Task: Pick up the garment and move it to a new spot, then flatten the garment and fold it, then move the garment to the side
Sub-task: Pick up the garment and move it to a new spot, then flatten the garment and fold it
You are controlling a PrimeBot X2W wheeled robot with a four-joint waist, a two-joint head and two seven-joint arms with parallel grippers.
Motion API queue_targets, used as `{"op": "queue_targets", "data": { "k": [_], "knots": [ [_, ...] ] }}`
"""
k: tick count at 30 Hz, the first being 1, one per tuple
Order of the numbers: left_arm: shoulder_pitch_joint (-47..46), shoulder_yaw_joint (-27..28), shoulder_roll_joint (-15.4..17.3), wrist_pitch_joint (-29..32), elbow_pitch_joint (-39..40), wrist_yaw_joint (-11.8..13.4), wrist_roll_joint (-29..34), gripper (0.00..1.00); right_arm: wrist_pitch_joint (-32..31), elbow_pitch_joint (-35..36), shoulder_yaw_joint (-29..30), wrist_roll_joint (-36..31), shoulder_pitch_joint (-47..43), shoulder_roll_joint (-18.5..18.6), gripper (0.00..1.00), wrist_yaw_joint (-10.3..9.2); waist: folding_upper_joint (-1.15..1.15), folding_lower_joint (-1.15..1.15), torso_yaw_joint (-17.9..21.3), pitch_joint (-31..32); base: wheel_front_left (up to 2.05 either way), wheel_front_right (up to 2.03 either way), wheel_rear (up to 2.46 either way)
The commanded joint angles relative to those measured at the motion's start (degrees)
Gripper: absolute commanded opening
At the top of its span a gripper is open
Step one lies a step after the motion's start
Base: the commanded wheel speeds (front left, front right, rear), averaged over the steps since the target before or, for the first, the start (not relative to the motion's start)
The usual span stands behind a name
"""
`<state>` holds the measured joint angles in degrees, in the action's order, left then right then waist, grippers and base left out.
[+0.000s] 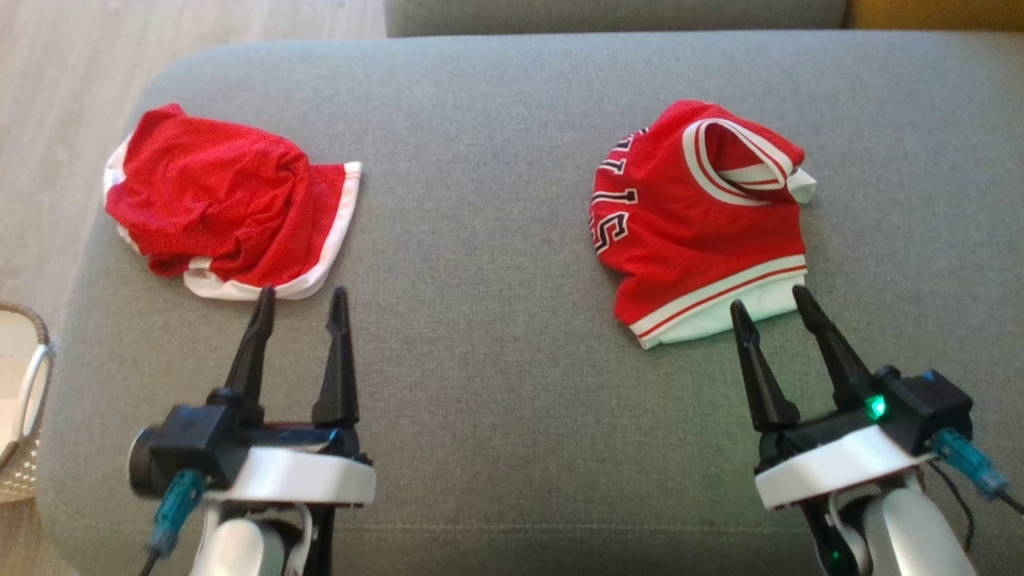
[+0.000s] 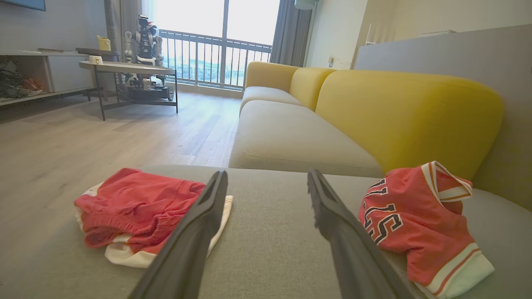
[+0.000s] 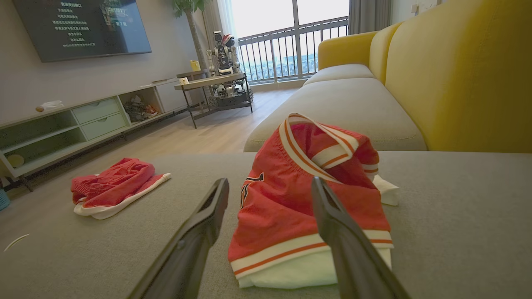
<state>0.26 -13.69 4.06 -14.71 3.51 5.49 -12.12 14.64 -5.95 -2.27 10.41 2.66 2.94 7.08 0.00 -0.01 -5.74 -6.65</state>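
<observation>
Two crumpled red garments lie on the grey cushion (image 1: 496,264). Red shorts with white trim (image 1: 216,200) (image 2: 133,203) (image 3: 112,187) sit at the left. A red jersey with black lettering and striped white bands (image 1: 696,224) (image 2: 415,220) (image 3: 299,195) sits at the right. My left gripper (image 1: 302,293) (image 2: 267,173) is open, its tips just short of the shorts' near hem, holding nothing. Just in front of the jersey's near hem my right gripper (image 1: 769,300) (image 3: 270,182) stands open and empty.
A woven basket (image 1: 20,384) stands on the wooden floor past the cushion's left edge. A yellow-backed sofa (image 2: 407,112) lies beyond the cushion. Bare grey cushion spans the gap between the two garments.
</observation>
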Motion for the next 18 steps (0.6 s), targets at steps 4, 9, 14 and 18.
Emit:
{"op": "queue_targets", "data": {
  "k": [4,9,14,18],
  "knots": [
    [1.31,3.91,-0.69,-0.29,2.62,-0.62,1.70,1.00,0.36,1.25,0.09,-0.29,-0.58,-0.06,1.00,0.41,0.00,0.01,-0.39,1.23,0.00,0.00,0.00],
    [2.14,5.52,-0.99,-0.29,2.79,-1.00,3.27,1.00,0.36,0.81,0.40,0.10,-1.01,-0.06,1.00,0.41,0.00,0.01,0.05,1.78,0.00,0.00,0.00],
    [2.35,6.67,-1.09,-0.29,2.87,-1.44,4.01,1.00,0.36,0.77,0.35,0.71,-0.96,-0.06,1.00,0.41,0.00,0.01,0.27,2.09,0.00,0.00,0.00],
    [2.62,7.33,-1.14,-0.29,2.59,-1.94,4.31,1.00,0.36,0.69,0.66,1.28,-0.84,-0.06,1.00,0.41,0.00,0.01,0.45,2.26,0.00,0.00,0.00]
  ]
}}
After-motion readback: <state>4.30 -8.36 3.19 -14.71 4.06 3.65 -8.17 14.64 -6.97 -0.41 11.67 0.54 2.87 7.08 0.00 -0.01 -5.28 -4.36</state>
